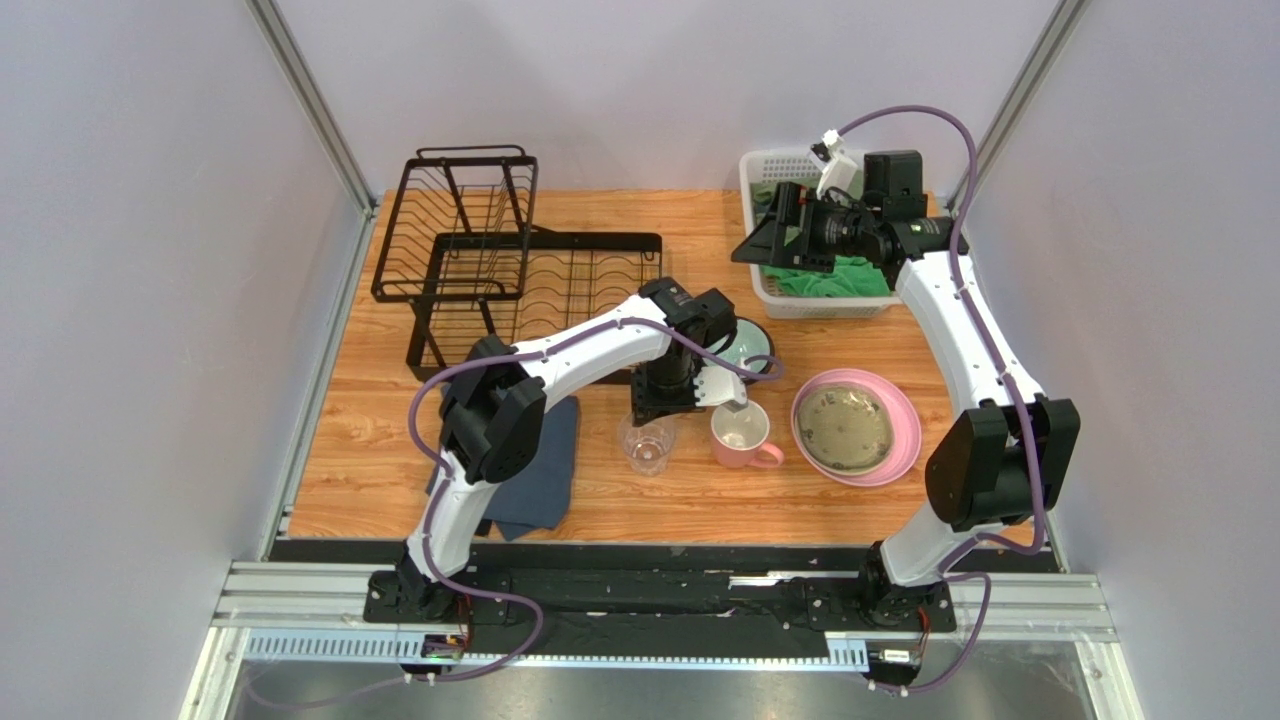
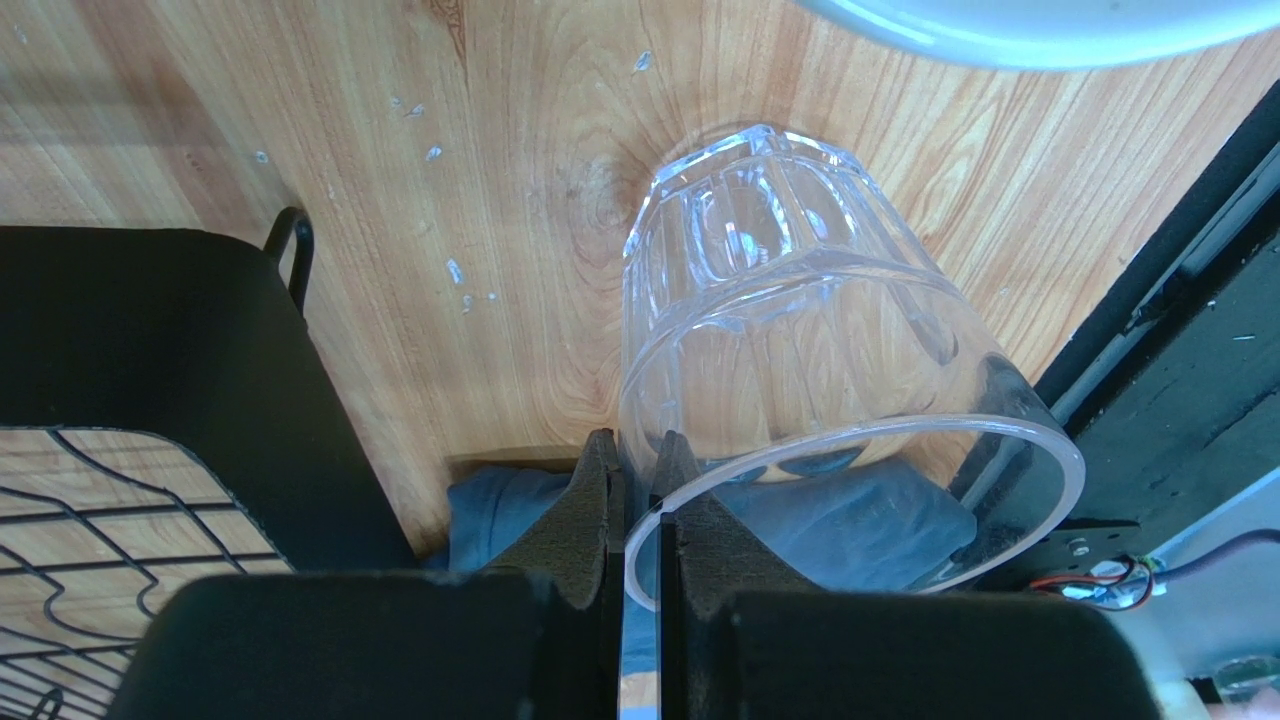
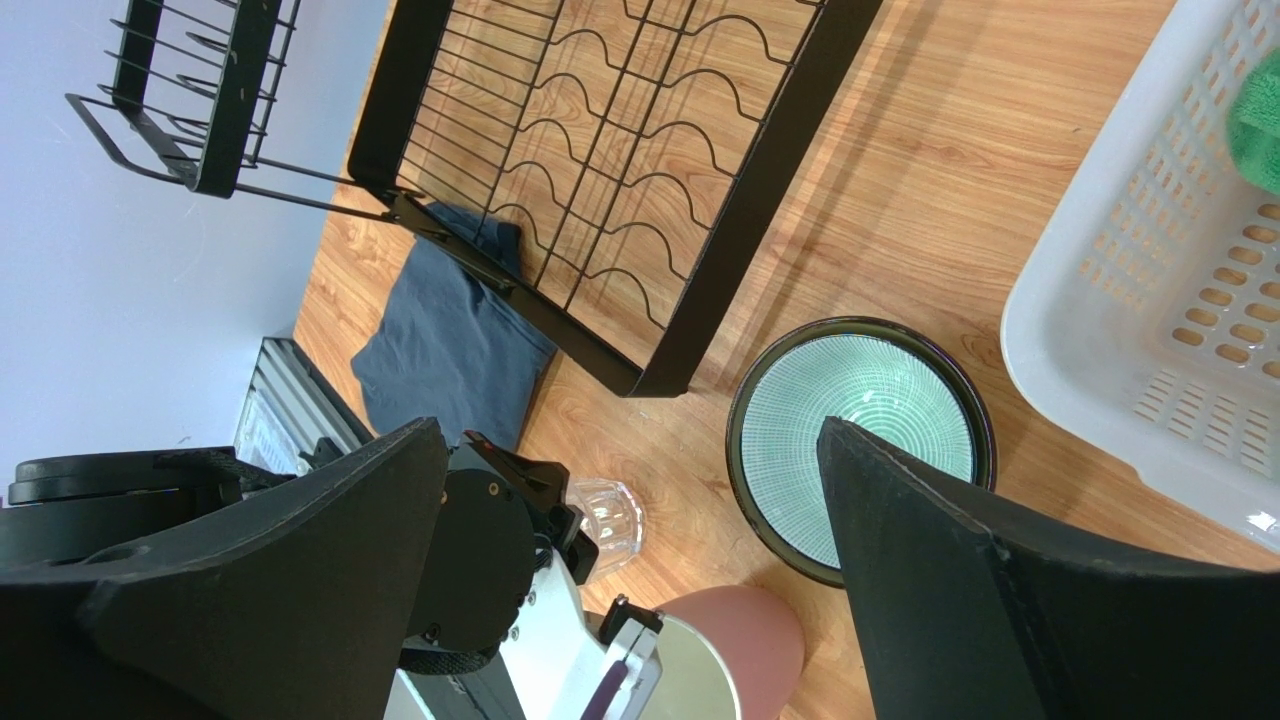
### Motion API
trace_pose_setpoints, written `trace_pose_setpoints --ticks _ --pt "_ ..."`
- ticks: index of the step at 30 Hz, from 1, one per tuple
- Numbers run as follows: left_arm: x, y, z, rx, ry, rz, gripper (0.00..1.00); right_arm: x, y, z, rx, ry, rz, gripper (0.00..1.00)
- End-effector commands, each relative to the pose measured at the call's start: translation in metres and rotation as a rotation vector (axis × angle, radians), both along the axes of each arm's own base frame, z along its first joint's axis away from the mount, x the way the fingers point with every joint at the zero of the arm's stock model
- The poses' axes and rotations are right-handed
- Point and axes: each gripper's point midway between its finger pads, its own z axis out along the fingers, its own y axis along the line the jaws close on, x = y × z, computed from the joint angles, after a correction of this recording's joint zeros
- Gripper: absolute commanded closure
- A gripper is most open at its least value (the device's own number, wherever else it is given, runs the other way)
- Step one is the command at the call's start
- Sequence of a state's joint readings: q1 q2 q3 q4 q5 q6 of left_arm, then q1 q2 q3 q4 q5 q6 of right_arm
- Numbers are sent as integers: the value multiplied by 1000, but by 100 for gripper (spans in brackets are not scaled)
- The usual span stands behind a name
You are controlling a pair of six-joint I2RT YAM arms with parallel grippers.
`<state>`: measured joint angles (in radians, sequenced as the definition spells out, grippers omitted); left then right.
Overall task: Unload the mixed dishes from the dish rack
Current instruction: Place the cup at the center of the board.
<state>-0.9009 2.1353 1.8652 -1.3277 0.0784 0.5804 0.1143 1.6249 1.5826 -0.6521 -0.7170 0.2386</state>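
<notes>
My left gripper (image 2: pixel 639 450) is shut on the rim of the clear glass (image 2: pixel 796 345), one finger inside and one outside. In the top view the glass (image 1: pixel 646 446) stands upright at the table's middle, under that gripper (image 1: pixel 672 408). Right of it are the pink mug (image 1: pixel 741 434) and the large pink plate (image 1: pixel 902 428) with the cream plate (image 1: pixel 846 426) lying on it. The dark bowl with teal inside (image 1: pixel 756 347) sits behind the mug. The black dish rack (image 1: pixel 481 255) at the back left shows bare wires. My right gripper (image 1: pixel 756 248) hangs open, high above the bowl (image 3: pixel 857 435).
A white plastic basket (image 1: pixel 781 162) with green cloths stands at the back right under the right wrist. A folded blue-grey cloth (image 1: pixel 538 477) lies near the front, left of the glass. The left forearm crosses in front of the rack's lower tray (image 3: pixel 601 165).
</notes>
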Motion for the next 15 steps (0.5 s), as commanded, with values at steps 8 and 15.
trace_pose_setpoints --ticks 8,15 --pt "-11 3 -3 24 45 13 91 -7 -2 14 21 -43 16 2" --pt "-8 2 -3 26 37 14 88 -9 -4 12 24 -38 16 2"
